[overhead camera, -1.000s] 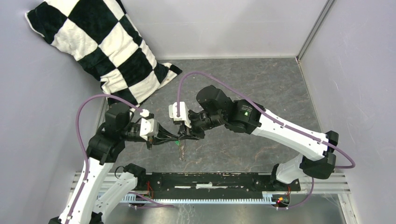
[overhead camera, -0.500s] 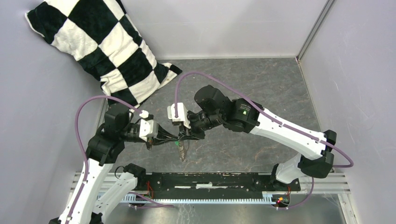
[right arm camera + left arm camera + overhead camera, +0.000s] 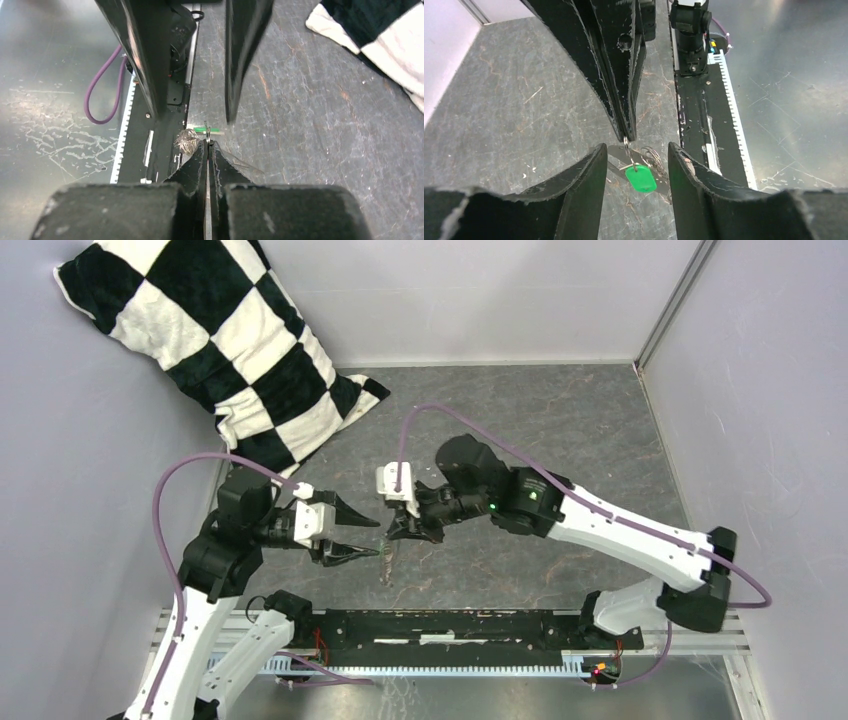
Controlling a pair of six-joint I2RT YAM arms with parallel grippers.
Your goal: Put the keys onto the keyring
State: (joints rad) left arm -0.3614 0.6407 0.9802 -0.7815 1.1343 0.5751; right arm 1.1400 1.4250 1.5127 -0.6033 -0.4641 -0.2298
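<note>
Left wrist: my left gripper stands spread near the green-tagged dark key, which dangles from the thin silvery wire keyring that my right gripper pinches. Probably mid-threading; the next move needs a steady regrip.

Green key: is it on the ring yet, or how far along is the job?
Nearly done, it seems. In hand: the right gripper is shut on the thin wire ring, with the green key dangling beneath. The left gripper is open, holding nothing. Left: confirming the key is fully threaded, too small to tell here.
</note>
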